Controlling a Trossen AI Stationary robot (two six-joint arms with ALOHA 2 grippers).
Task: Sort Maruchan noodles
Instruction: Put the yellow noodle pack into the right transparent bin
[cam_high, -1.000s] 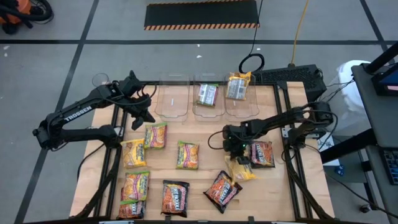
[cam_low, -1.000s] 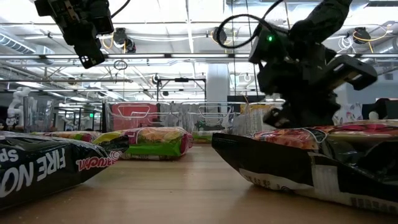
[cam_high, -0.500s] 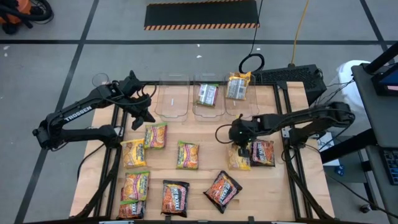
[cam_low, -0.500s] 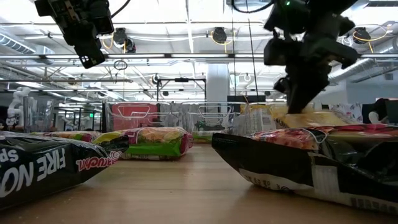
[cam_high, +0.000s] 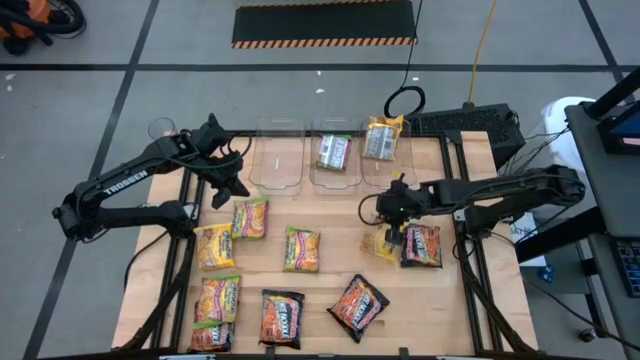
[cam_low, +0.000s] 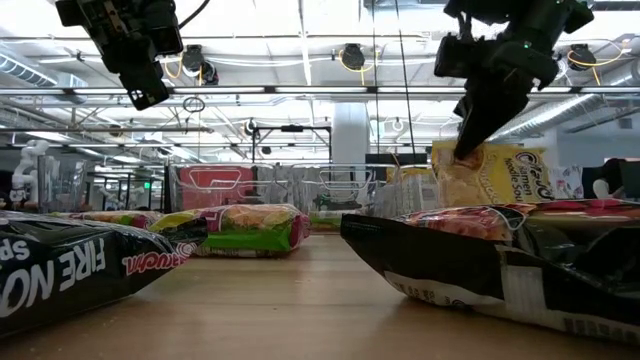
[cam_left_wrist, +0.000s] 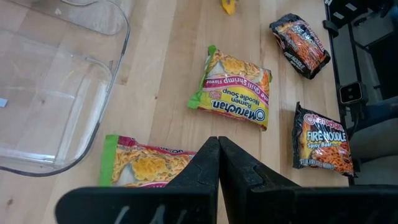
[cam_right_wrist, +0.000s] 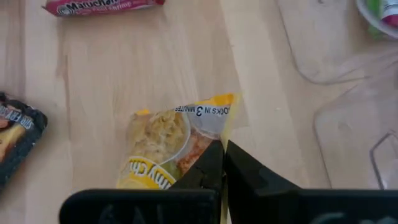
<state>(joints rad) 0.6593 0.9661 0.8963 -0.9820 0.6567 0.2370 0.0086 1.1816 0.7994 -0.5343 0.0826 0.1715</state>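
We see the right end effector (cam_high: 393, 228) clamped on one edge of a yellow packet (cam_high: 378, 243), which now hangs off the wood instead of lying on it; a second ago that arm was bent lower and nearer the front edge with the same packet crumpled under it, and half a second ago the packet was already being lifted beside the red-and-black packet (cam_high: 421, 245). In the low view the yellow packet (cam_low: 488, 176) dangles upright below the right end effector (cam_low: 468, 150), clear of the tabletop (cam_high: 330, 285) (its underside is hidden behind a nearer dark packet, so we judge clearance from the hang only). The right wrist view shows the fingers pinched shut over the packet's corner. We read this as the lift done and the carry begun: the right bin (cam_high: 385, 152) already holds a yellow packet, so that looks like the target, though the grip on one thin edge could slip in transit. The left end effector (cam_high: 236, 187) is shut on nothing and hovers unmoved near the left bin (cam_high: 280, 160), which is bare. The middle bin (cam_high: 335, 158) holds a green-edged packet. Eight other packets lie on the tabletop unsorted, so we judge the task early.
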